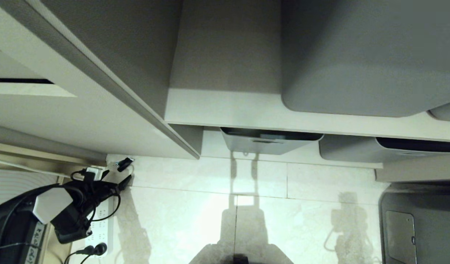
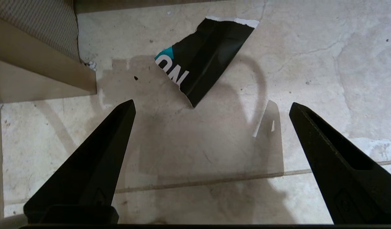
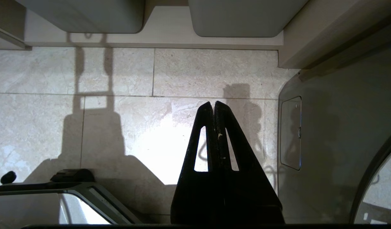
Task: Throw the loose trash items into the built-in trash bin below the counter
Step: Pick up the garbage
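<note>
L gripper (image 2: 211, 106), fingers wide, hovers above torn flat black wrapper scrap (image 2: 203, 60) at 12 o'clock on beige floor tile (image 2: 310, 63). Risk: thin scrap slides, fingers scrape tile. R gripper (image 3: 213, 103) parked, fingers together.

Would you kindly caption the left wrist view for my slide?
Open left gripper above a torn black wrapper lying on the pale tiled floor.
</note>
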Controlling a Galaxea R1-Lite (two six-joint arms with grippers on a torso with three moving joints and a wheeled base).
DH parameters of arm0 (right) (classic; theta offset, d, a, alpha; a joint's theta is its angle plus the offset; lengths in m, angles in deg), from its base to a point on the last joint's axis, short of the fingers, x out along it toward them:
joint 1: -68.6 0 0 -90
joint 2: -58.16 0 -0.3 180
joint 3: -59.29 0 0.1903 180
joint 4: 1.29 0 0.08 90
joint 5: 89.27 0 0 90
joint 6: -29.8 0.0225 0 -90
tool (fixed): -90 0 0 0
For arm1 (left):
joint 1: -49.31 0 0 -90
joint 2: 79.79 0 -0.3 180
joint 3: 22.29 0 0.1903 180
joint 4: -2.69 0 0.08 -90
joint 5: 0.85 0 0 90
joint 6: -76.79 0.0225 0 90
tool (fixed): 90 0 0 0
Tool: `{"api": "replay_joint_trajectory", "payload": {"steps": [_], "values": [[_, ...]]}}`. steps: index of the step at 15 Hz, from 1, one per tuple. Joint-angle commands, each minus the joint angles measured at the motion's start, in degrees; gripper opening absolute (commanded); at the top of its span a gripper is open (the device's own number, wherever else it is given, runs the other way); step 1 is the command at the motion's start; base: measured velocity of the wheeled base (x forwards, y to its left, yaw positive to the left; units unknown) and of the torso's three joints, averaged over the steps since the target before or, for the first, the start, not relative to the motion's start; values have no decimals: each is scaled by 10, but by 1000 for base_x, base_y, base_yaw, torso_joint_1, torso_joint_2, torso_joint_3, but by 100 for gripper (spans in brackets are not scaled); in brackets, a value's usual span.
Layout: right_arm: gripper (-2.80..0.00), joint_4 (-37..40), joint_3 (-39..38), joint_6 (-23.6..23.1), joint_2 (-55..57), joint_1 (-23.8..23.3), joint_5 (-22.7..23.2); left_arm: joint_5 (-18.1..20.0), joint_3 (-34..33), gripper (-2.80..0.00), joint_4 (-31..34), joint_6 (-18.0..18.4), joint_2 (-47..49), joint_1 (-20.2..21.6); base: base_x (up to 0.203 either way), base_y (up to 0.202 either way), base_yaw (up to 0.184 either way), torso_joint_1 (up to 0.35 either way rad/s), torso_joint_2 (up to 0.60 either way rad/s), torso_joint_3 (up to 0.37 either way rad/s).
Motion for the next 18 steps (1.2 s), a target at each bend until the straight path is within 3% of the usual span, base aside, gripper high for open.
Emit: {"api": "replay_joint_trajectory", "payload": {"steps": [1, 9, 10, 18], "values": [[-280, 0, -1, 0, 0, 0, 0, 2, 7, 0, -5, 1, 8, -1, 0, 0, 0, 0, 0, 0], [-280, 0, -1, 0, 0, 0, 1, 2, 70, 0, 0, -3, 36, -2, 0, 0, 0, 0, 0, 0], [-280, 0, -1, 0, 0, 0, 0, 2, 71, -280, 0, -3, 36, -3, 0, 0, 0, 0, 0, 0], [-280, 0, -1, 0, 0, 0, 0, 5, 70, -280, 2, -2, 36, -5, 0, 0, 0, 0, 0, 0]]}}
